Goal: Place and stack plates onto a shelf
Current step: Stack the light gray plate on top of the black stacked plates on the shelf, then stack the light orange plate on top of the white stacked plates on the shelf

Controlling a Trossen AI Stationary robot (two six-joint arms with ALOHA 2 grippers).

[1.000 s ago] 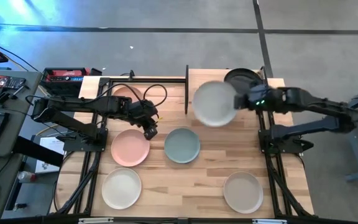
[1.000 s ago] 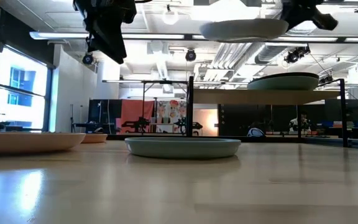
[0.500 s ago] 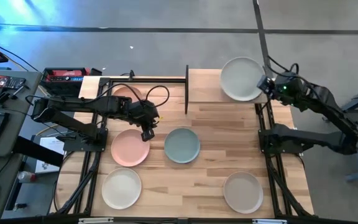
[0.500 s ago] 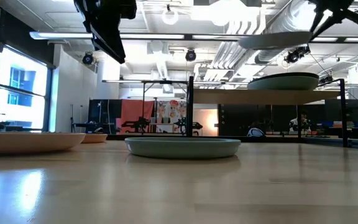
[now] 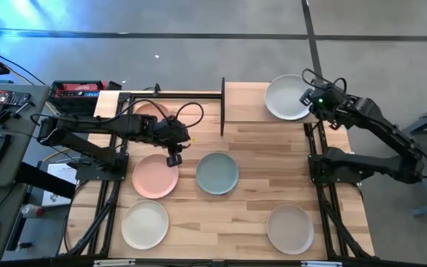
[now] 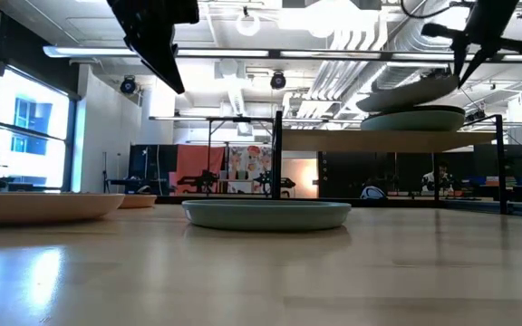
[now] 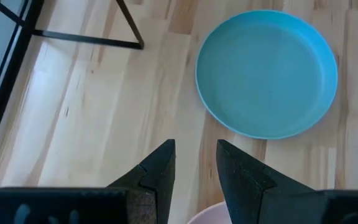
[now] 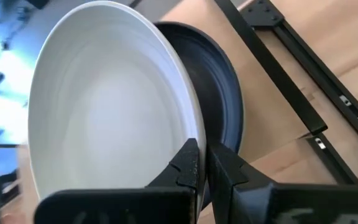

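- Your left gripper [image 5: 173, 158] hangs above the table [image 5: 258, 185], just over the far edge of the pink plate [image 5: 155, 176]. Its two fingers [image 7: 156, 174] stand slightly apart with nothing between them.
- From the left wrist view you look down past those fingers at the blue-green plate [image 7: 266, 73], which lies flat on the table near the middle, just right of the pink plate.
- A second pink plate [image 5: 150, 111] sits at the far left of the table, partly hidden under the left arm.
- Along the near edge you have a cream-white plate [image 5: 145, 224] on the left and a beige plate [image 5: 290, 229] on the right, both flat and well apart from each other.
- The shelf [image 5: 245, 104] stands at the far side of the table, right of centre, its light-wood board raised on a black frame.
- On the right end of the shelf a black plate [image 8: 221, 106] already rests.
- Your right gripper [image 5: 310, 99] is above that end of the shelf, its fingers pinched shut on the rim of a pale white plate [image 5: 287, 97].
- In the low view that white plate is tilted, its lower edge just over the plate on the shelf; you cannot tell whether the two touch.
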